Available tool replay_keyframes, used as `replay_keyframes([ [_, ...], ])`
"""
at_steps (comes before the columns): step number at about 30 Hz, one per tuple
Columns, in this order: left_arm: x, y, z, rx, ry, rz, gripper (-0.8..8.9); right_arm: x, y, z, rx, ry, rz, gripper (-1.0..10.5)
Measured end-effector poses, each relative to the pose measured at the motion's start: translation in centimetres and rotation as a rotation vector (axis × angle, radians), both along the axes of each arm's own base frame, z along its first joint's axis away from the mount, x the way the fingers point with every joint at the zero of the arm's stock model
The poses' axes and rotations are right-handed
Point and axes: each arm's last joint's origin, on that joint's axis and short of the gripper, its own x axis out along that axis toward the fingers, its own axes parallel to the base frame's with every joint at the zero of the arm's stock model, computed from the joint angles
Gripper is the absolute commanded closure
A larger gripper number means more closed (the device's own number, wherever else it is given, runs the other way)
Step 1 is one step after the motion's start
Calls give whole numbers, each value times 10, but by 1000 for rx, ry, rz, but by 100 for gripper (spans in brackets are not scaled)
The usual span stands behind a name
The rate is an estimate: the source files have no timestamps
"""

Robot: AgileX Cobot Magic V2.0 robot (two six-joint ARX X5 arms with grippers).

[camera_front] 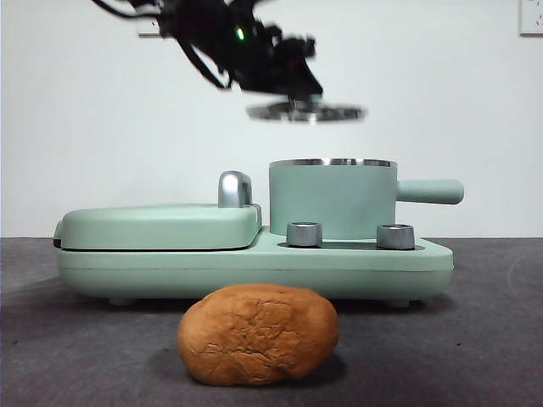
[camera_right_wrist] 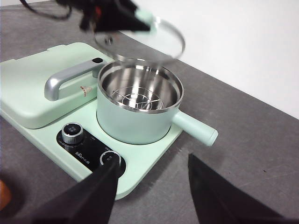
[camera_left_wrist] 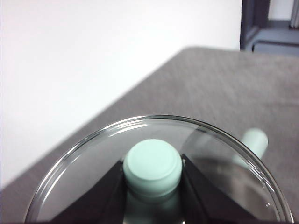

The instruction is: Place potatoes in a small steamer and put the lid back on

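The potato (camera_front: 258,334) lies on the dark bench (camera_front: 76,339) in front of the green cooker base (camera_front: 254,267), apart from it and untouched. In the right wrist view only an orange sliver of it shows at the frame's edge.

Behind it the small steamer (camera_front: 333,199) stands on the base with its stubby handle (camera_front: 430,191) sticking out sideways. From the front you see just its wall and steel rim — the right wrist view looks down inside, where a wire rack (camera_right_wrist: 138,101) sits in the steel bowl, nothing on it.

The lid (camera_front: 305,111) hangs in the air above the steamer, clear of the rim. The left gripper (camera_left_wrist: 152,175) has its jaws clenched on the lid's mint knob (camera_left_wrist: 153,166), seen plainly in its own wrist view.

The right gripper (camera_right_wrist: 152,179) hovers over the bench near the two dials (camera_right_wrist: 72,132), jaws spread and holding nothing. Beside the steamer lies the flat grill plate (camera_front: 161,225) with its chrome handle (camera_front: 235,188).
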Motion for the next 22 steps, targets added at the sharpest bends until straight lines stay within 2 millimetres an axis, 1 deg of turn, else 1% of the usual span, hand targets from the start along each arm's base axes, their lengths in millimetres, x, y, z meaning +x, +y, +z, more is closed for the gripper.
replay_keyframes([
  [2,-7,4,11,-4,-5,0,804,0,0,0,0,0,0,713],
  [6,-23,17,30,-1,62,7,804,0,0,0,0,0,0,713],
  [12,-42,50,58,1,128,64,803,0,0,0,0,0,0,713],
  [15,-50,65,67,6,152,93,802,0,0,0,0,0,0,713],
  [18,-59,74,68,12,170,100,801,0,0,0,0,0,1,713],
  [22,-75,85,59,24,196,104,801,0,1,0,1,0,11,713],
])
